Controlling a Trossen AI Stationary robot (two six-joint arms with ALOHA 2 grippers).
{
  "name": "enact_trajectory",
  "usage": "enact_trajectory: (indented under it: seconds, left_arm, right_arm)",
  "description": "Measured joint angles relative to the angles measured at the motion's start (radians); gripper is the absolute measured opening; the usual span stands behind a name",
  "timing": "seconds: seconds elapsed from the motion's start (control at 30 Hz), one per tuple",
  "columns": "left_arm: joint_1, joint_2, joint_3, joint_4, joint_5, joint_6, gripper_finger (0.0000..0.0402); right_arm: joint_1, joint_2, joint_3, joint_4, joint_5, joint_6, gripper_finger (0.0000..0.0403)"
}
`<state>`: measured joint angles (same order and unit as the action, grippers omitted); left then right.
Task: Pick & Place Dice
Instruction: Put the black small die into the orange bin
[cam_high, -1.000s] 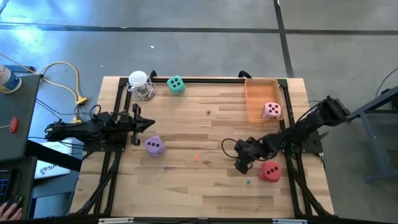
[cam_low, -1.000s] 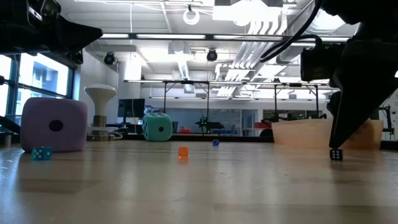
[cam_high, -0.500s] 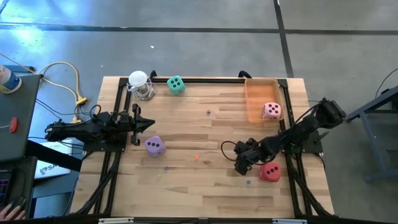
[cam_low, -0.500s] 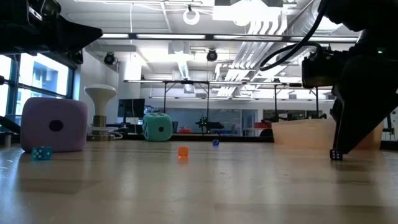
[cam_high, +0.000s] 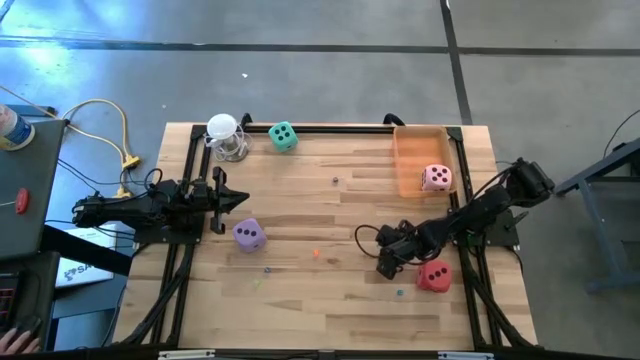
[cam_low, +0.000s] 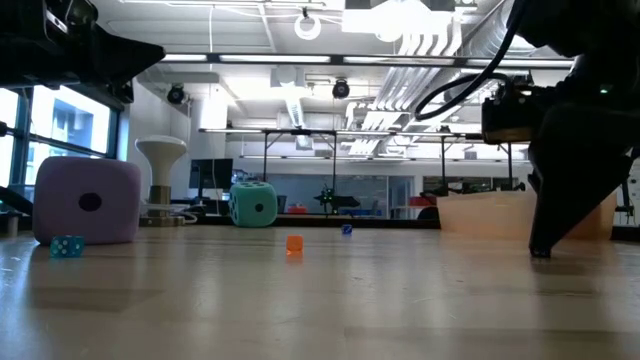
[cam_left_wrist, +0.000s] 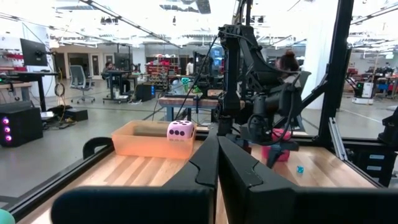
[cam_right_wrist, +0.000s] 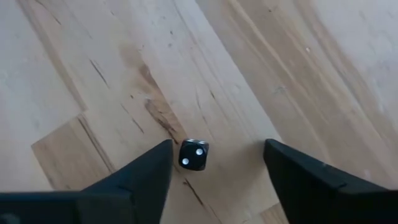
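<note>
My right gripper (cam_right_wrist: 217, 147) points steeply down at the table's right part (cam_high: 388, 268), open, its fingers on either side of a tiny black die (cam_right_wrist: 193, 155) that lies on the wood close to one finger, apart from both. A red die (cam_high: 433, 275) rests just right of this gripper. The pink die (cam_high: 435, 178) sits inside an orange tray (cam_high: 405, 165). The purple die (cam_high: 248, 234) lies mid-left and the mint green die (cam_high: 283, 136) at the far edge. My left gripper (cam_left_wrist: 217, 163) waits shut at the left (cam_high: 235, 200).
A white round-topped object (cam_high: 225, 135) stands at the far left beside the green die. Tiny coloured dice, one of them orange (cam_high: 316, 254), lie scattered mid-table. A black frame (cam_high: 190, 170) runs along the table's edges. Bare wood lies between the purple die and my right gripper.
My right gripper has sunk a little toward the table over the tiny black die. In the low view its finger now stands in front of that die, which showed beside it before.
</note>
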<state>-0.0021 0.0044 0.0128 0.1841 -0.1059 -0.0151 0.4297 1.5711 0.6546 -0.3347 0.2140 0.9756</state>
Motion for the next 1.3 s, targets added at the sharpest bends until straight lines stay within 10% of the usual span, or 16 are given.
enact_trajectory:
  seconds: [0.8, 1.3]
  left_arm:
    - [0.0, 0.0, 0.0, 0.0, 0.0, 0.0, 0.0]
    - [0.0, 0.0, 0.0, 0.0, 0.0, 0.0, 0.0]
  right_arm:
    - [-0.008, -0.003, -0.001, -0.003, -0.01, -0.022, 0.0039]
    - [-0.05, -0.093, 0.138, -0.204, 0.016, -0.187, 0.0041]
